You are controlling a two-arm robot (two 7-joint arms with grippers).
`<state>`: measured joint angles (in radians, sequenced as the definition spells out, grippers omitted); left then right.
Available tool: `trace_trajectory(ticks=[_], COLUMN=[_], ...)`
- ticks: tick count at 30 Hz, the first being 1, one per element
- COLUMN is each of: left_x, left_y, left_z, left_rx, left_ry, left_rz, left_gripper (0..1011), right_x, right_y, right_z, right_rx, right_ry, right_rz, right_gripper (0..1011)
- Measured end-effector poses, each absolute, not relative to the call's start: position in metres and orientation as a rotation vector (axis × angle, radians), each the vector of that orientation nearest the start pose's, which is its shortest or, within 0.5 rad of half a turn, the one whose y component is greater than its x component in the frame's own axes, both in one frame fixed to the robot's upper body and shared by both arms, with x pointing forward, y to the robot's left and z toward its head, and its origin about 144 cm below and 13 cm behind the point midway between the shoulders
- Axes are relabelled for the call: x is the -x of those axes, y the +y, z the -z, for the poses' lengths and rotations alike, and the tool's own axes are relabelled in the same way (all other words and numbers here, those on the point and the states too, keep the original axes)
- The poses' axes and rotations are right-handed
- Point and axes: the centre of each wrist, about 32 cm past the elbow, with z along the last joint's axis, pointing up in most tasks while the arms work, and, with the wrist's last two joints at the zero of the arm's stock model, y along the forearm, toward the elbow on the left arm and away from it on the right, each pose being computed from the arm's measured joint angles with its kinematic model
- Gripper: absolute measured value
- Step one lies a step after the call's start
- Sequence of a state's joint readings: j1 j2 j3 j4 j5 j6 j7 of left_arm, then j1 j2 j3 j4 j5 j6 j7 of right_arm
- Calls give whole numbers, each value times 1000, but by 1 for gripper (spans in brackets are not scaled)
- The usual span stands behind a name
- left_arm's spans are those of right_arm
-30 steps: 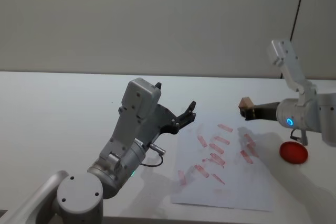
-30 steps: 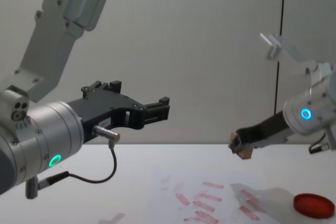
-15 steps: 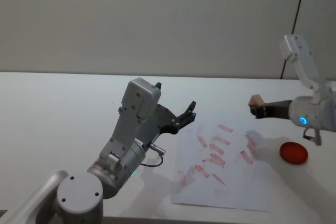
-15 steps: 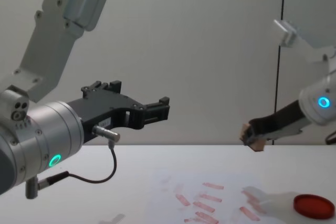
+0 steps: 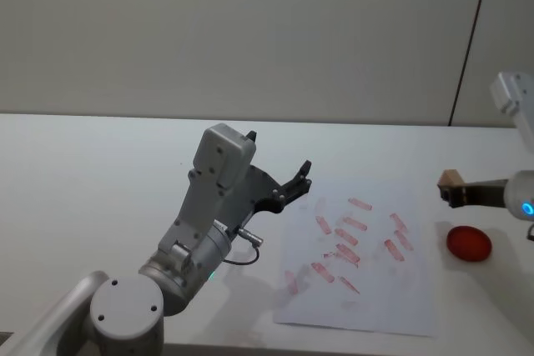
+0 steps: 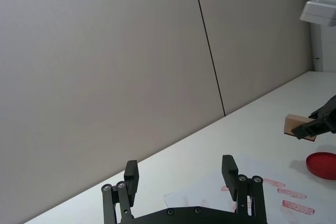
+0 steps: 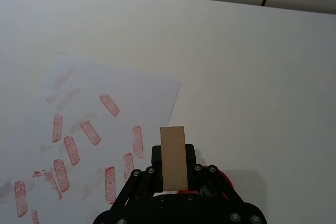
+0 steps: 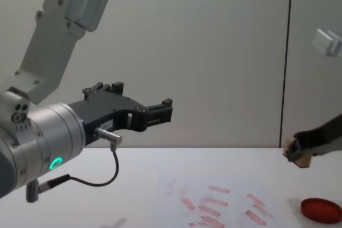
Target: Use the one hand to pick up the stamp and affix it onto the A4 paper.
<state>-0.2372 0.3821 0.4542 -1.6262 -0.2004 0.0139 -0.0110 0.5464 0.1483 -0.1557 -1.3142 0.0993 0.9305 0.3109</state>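
Note:
A small tan wooden stamp is clamped in my right gripper, shut on it and held in the air just past the paper's right edge, above the table beside the red ink pad. The A4 paper lies flat on the white table and carries several pinkish-red stamp prints. To the left of the sheet my left gripper hovers raised and open, with nothing between its fingers.
The round red ink pad rests on the table right of the paper, under the held stamp. A grey wall with a dark vertical seam runs along the table's far edge.
My right gripper has carried the stamp rightward, from above the paper's upper right part to beyond its right edge near the ink pad. The left arm has not moved.

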Motion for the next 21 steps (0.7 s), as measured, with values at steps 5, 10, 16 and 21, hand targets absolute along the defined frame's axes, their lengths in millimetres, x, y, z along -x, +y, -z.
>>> trace_trajectory(ticks=[5,10,16,21], left_x=[-492,-492,-492,-492], left_y=[198,198,198,198], left_z=[-1204,-1204,-1204,-1204], left_rx=[-61,-61,-61,-61], left_ry=[-268,-268,-268,-268], left_rz=[-1124,-1124,-1124,-1124], left_gripper=[1002,1002,1002,1002], right_x=[-591,-588,-586,-586], right_y=[-245,-252,-258,-260], right_z=[-1268,-1267,-1267,-1267], right_rx=[536,547,564,577], right_ry=[500,520,548,561], right_rz=[1178,1183,1180,1177], right_gripper=[217,217,217,216])
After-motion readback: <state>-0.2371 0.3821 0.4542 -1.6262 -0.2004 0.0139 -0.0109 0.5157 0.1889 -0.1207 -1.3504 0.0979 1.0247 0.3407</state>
